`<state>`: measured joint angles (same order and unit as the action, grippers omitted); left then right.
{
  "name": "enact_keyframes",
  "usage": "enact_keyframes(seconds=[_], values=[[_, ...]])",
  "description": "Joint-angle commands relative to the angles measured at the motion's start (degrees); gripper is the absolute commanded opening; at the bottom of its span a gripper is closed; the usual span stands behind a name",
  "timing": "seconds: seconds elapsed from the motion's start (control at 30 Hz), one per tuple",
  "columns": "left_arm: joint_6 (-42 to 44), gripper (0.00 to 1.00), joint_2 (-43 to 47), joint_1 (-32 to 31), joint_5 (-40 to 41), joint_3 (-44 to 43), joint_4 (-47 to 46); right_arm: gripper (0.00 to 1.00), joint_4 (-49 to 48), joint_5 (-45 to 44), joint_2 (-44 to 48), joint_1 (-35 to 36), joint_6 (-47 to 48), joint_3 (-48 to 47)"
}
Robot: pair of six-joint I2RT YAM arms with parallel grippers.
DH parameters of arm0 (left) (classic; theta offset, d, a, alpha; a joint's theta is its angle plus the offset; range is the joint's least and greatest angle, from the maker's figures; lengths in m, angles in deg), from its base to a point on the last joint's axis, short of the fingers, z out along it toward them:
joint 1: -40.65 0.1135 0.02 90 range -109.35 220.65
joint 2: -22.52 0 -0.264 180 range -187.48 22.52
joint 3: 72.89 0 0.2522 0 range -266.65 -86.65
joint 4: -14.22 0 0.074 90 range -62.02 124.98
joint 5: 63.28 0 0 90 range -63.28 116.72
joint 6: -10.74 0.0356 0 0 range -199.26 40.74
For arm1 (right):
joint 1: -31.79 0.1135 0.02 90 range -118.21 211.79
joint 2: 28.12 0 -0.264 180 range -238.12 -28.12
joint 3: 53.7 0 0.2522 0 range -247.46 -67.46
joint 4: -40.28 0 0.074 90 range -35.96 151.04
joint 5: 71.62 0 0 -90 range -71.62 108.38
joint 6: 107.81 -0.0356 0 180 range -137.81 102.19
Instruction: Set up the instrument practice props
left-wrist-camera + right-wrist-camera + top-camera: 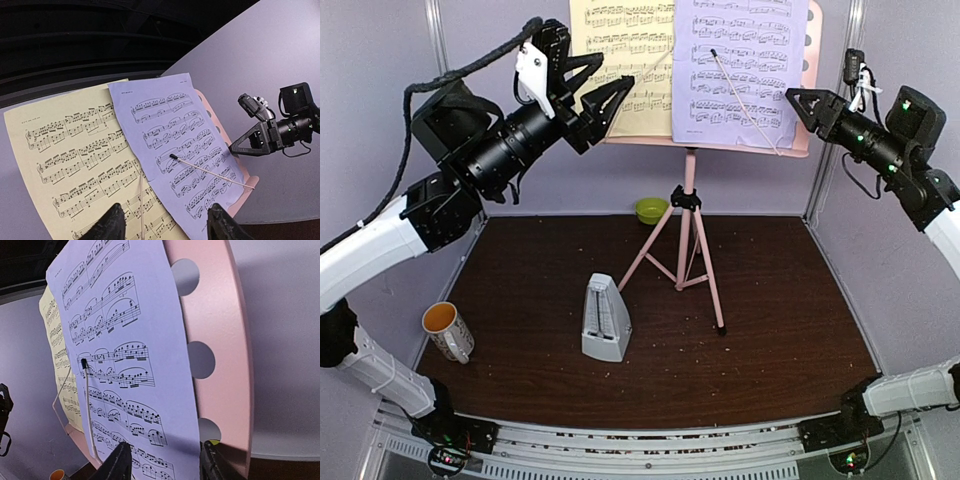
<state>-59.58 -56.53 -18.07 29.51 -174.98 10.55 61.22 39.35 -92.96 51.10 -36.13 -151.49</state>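
Top external view, with 12 o'clock at the far wall: the pink music stand (688, 235) has its tripod feet on the brown table (790, 340), a little toward 1 o'clock from the table's middle. Its perforated desk (811, 70) carries the yellow sheet (620, 50) on the 9 o'clock side and the lavender sheet (740, 50) on the 3 o'clock side, the lavender one overlapping the yellow edge. A thin wire holder (745, 99) lies slanted across the lavender page. The pale-grey metronome (605, 320) stands upright at about 7 o'clock from the tripod, apart from its legs. A white mug (448, 332) sits near the table's 8 o'clock edge, and a lime-green bowl (651, 210) sits at 12 o'clock, behind the tripod.

The left gripper (612, 95) is raised at 9 o'clock of the desk, in front of the yellow sheet's lower part. In the left wrist view its fingers (112, 225) stand moderately apart and hold nothing. The sheets lie beyond the tips, and whether they touch cannot be told.

The right gripper (798, 100) is at 3 o'clock of the desk, its tip by the lavender sheet's right edge. In the right wrist view its fingers (117, 462) are parted to a middling gap, framing the lavender sheet's print near its right edge, with the pink rim behind the right finger. Whether they touch either one cannot be told.
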Motion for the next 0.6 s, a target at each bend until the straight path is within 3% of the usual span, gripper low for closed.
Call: enact_keyframes(seconds=[0.0, 0.57], values=[[-1.4, 0.57, 2.1, 0.4, 0.3, 1.4, -4.5, 0.48, -2.0, 3.6, -0.3, -0.5, -4.4, -2.8], [-2.5, 0.57, 2.4, 1.2, -1.4, 2.2, -5.2, 0.45, -7.6, -4.3, -1.5, -0.4, 3.9, -14.1]])
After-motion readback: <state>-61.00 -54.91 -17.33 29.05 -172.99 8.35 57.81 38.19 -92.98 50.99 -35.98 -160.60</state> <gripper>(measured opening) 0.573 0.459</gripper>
